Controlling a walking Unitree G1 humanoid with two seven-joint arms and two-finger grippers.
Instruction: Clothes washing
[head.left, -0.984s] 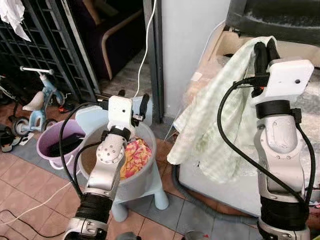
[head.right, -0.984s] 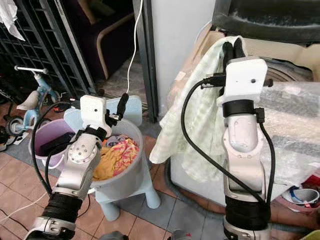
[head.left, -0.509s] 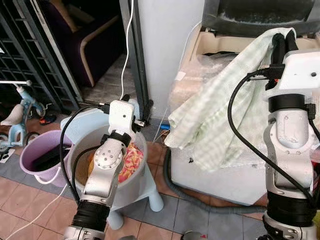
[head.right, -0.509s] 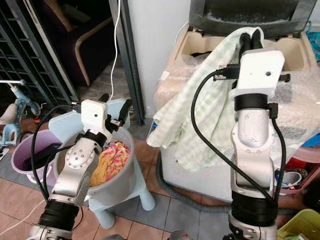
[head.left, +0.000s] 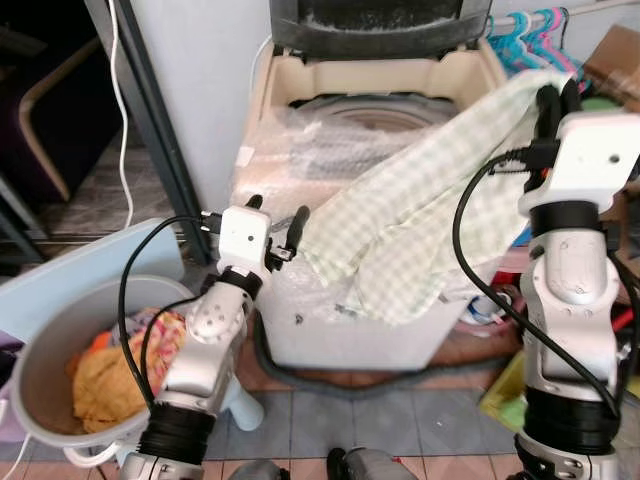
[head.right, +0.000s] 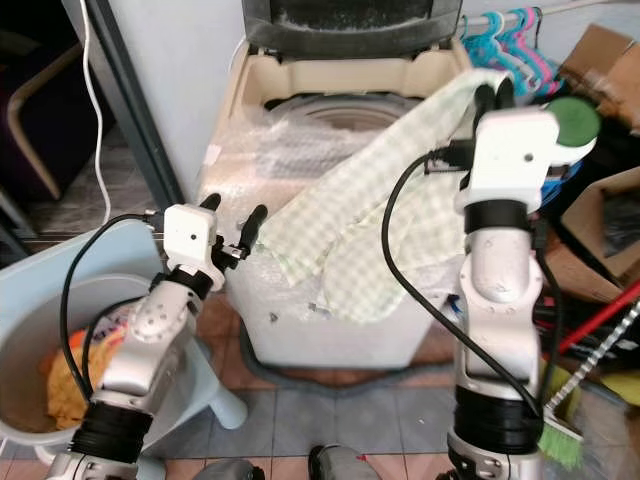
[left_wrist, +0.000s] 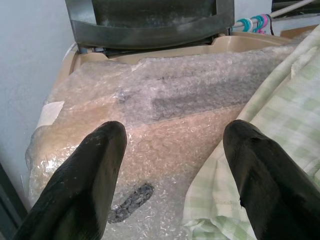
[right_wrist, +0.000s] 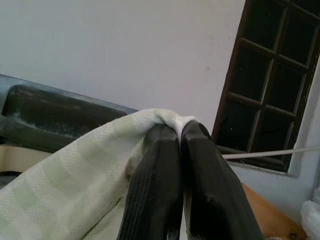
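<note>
The right hand (head.left: 558, 95), raised above the washer's right edge, has its fingers pinched together on one end of a green checked cloth (head.left: 420, 215). The cloth hangs down across the washer (head.right: 330, 150), over its bubble wrap and front edge. The left hand (head.left: 273, 214) hovers at the washer's front left corner, fingers spread wide, holding nothing. A basin (head.left: 40, 370) of clothes sits beside the washer
</note>
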